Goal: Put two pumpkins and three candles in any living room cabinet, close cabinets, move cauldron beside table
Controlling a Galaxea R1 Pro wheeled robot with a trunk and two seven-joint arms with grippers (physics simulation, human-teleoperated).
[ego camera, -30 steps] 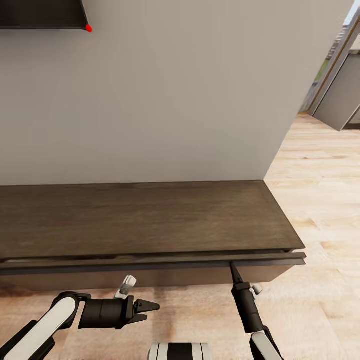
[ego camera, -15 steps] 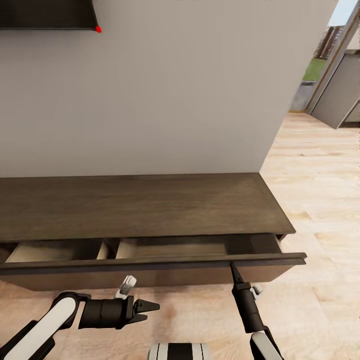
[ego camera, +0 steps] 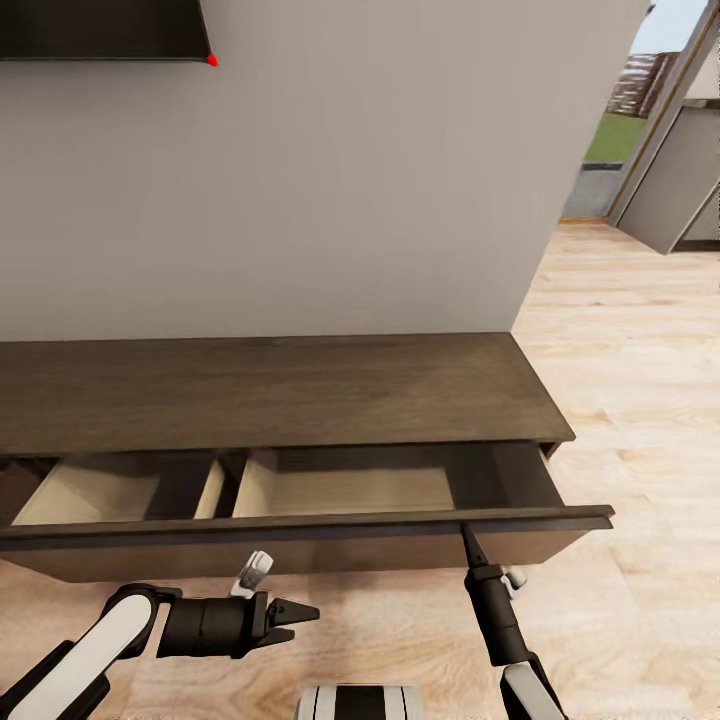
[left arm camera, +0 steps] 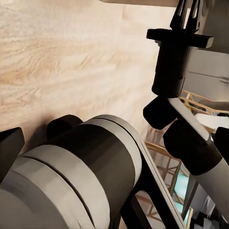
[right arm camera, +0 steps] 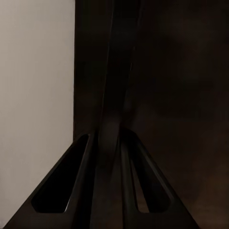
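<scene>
Cabinet [ego camera: 280,400] drawer [ego camera: 300,525] drawn further out than before; right end effector [ego camera: 466,535] clamped on its front edge, 5 o'clock; left end effector [ego camera: 300,612] open, empty, over open floor [ego camera: 620,400]

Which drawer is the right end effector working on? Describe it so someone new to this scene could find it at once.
Start at the long low dark brown cabinet against the grey wall. Its top drawer stands pulled out, showing pale beige compartments with nothing in them. The right end effector meets the drawer's dark front edge near its right end, by the widest compartment, right of the narrow divider.
</scene>
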